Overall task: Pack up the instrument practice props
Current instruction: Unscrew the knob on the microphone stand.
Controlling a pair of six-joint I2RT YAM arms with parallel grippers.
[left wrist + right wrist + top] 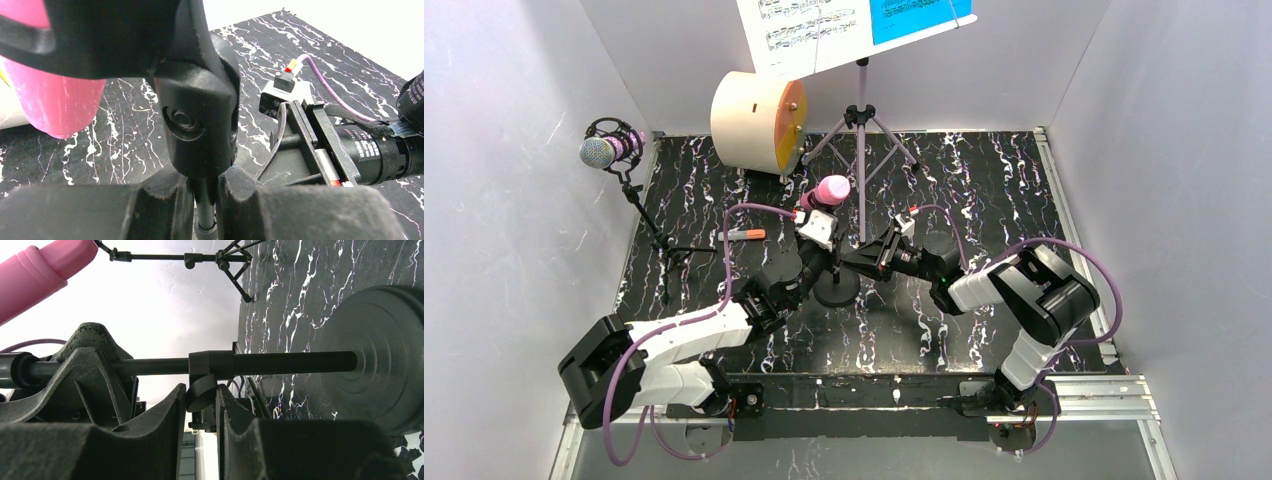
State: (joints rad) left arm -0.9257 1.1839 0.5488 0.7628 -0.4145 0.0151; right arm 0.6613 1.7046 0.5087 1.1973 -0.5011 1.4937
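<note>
A black table (984, 200) with white streaks is seen under everything. At the top middle, a music stand (861, 115) is set up on purple legs, and white and blue pages (814, 30) are laid on it. A cream drum (749, 120) is tipped on its side just left of it. At the upper left, a sparkly purple microphone (604, 150) is held up by a thin tripod (649, 220). In the middle, a pink microphone (829, 190) is carried on a black stand (836, 288) with a round foot. The stand's thin pole (290, 362) is pinched tight by the left claw (205, 192). A small knob (201, 390) on that pole is squeezed by the right claw (201, 405). A small orange marker (746, 234) is seen lying near the tripod.
</note>
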